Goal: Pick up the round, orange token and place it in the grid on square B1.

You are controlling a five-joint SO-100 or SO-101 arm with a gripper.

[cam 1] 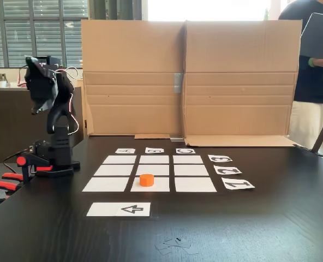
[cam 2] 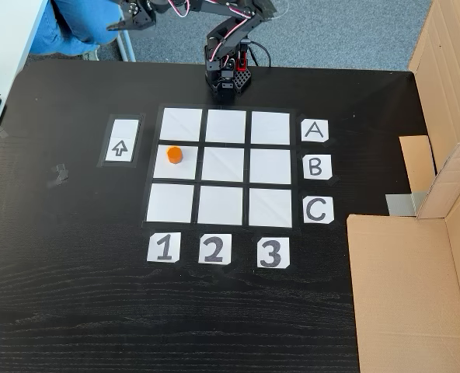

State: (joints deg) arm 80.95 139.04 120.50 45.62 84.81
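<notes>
The token (cam 2: 175, 155) sits upright on square B1 (cam 2: 185, 169), toward its 10 o'clock corner in the top-down fixed view: row of card B (cam 2: 316, 166), column of card 1 (cam 2: 164, 248). Placement within the grid (cam 2: 226, 210) appears complete. The arm is raised and swung out to the left of its base, at 12 o'clock from the grid; whether it is parked or still moving I cannot tell. The gripper (cam 2: 134, 19) holds nothing; whether its jaws are parted or closed I cannot tell. The arrow strip (cam 2: 120, 148) lies at the token's 9 o'clock.

Cardboard screen (cam 1: 189, 76), bright blinded windows (cam 1: 36, 33), black table (cam 2: 74, 311)
</notes>
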